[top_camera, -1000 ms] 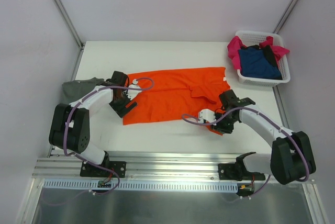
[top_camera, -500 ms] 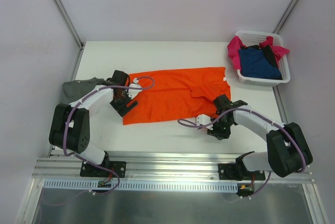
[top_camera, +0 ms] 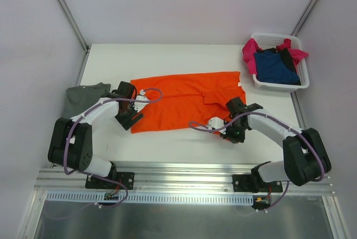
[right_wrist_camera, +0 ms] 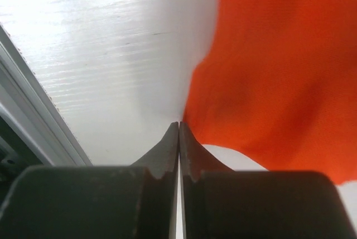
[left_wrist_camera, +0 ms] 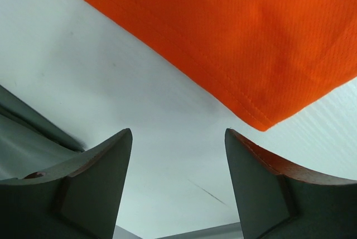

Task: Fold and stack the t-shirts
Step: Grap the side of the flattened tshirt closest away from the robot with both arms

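bright orange cloth t-shirt (top_camera: 184, 96) lies spread; left gripper (left_wrist_camera: 177, 138) wide, empty, by its corner; right gripper (right_wrist_camera: 179, 127) closed at its edge, hold unclear.

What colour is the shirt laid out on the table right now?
The shirt is plain bright orange; the top external view shows it best.

Shows orange t-shirt (top_camera: 184, 100) spread flat on table (top_camera: 167, 60); left gripper (top_camera: 132, 119) at near-left corner, right gripper (top_camera: 233, 134) at near-right corner.
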Controlling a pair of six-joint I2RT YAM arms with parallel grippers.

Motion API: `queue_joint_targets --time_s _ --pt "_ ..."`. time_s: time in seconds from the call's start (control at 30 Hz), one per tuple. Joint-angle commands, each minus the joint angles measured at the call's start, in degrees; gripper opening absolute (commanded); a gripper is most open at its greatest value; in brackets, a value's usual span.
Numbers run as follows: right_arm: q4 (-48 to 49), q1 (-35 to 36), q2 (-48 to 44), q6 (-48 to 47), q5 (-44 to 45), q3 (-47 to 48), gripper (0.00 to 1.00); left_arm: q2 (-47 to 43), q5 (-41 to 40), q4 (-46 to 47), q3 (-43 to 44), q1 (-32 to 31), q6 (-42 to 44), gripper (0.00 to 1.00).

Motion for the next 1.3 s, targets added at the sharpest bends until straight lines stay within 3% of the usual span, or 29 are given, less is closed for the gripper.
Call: queue_joint_targets --time_s 0.0,0.23,0.37,0.4,0.43,0.5,0.7,1.27 --pt "-2.2 0.1 -3.8 3.0 0.9 6.5 0.01 -3.3 -1.5 -0.8 -2.8 -0.7 1.3 0.67" --pt "-6.2 0.2 -5.6 5.3 3.1 16.7 0.01 -3.8 -1.0 -0.4 -2.1 -0.7 1.7 0.67" --pt "-9.0 0.4 -5.2 4.8 2.8 15.9 0.01 -3.7 -0.2 -0.5 -1.1 -1.0 1.4 0.73" --pt "-10.4 0.4 -4.9 4.1 2.5 15.5 0.22 -3.8 -0.3 -0.5 -1.0 -1.1 1.3 0.77" --pt "-12.0 0.3 -5.0 3.5 1.9 14.1 0.32 -3.9 -0.7 -0.5 -0.8 -1.2 1.4 0.81" --pt "-14.2 0.3 -6.4 1.6 0.8 11.6 0.40 -4.2 -0.8 -0.5 -0.8 -1.2 1.5 0.82" --pt "-10.3 0.3 -8.9 -1.5 2.8 0.2 0.40 -4.5 -0.9 -0.6 -0.6 -1.3 0.5 0.82" --pt "-0.5 0.3 -0.3 -1.9 3.1 -1.7 0.34 -1.5 -1.6 -1.6 3.4 -1.3 -0.6 0.82"
